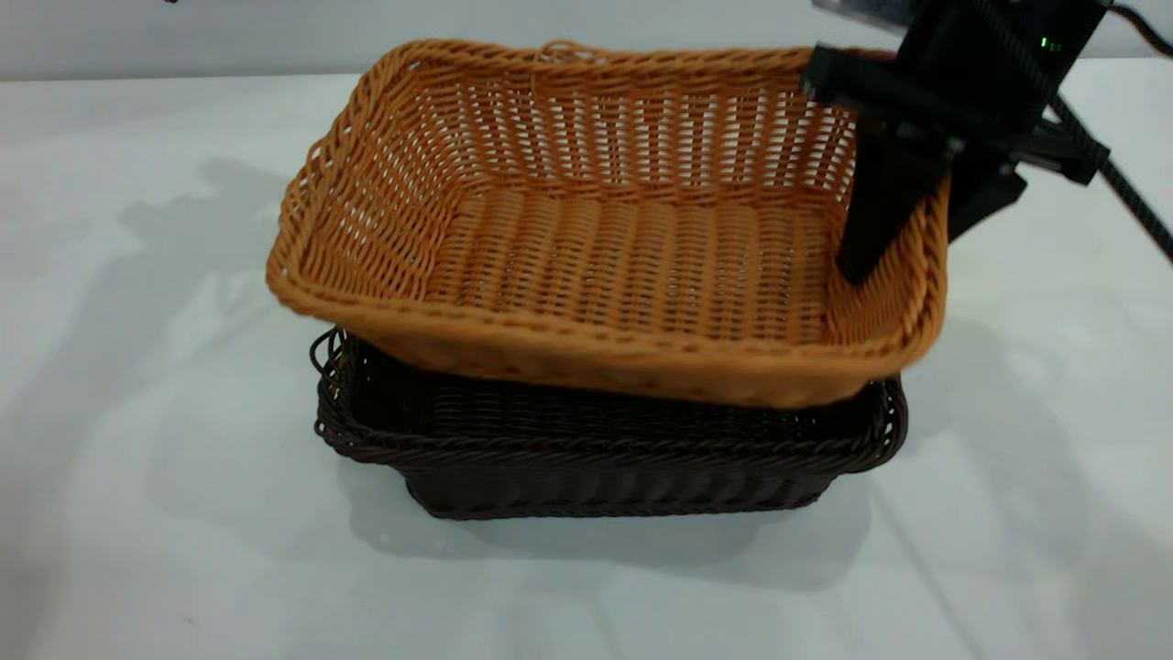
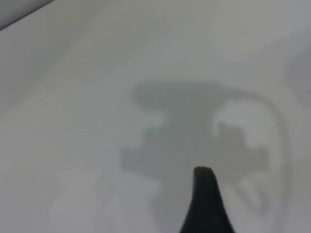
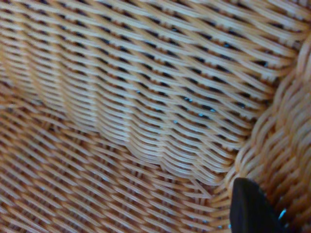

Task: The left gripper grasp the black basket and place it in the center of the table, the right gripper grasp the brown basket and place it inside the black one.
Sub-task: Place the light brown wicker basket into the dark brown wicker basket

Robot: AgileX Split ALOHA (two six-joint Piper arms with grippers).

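The brown basket (image 1: 596, 247) hangs tilted just above the black basket (image 1: 605, 458), its low front edge over the black basket's opening. The black basket stands on the table (image 1: 137, 513) near the middle. My right gripper (image 1: 926, 220) is shut on the brown basket's right wall, one finger inside and one outside the rim. In the right wrist view the brown weave (image 3: 136, 97) fills the frame, with one dark fingertip (image 3: 248, 204) against the wall. My left gripper shows only as one dark fingertip (image 2: 205, 194) over bare table (image 2: 97, 73), open and empty, away from the baskets.
Pale table surface lies all around the two baskets, with soft shadows on it. The right arm's cable (image 1: 1136, 202) runs off to the right edge. The back wall edge (image 1: 183, 69) runs behind the baskets.
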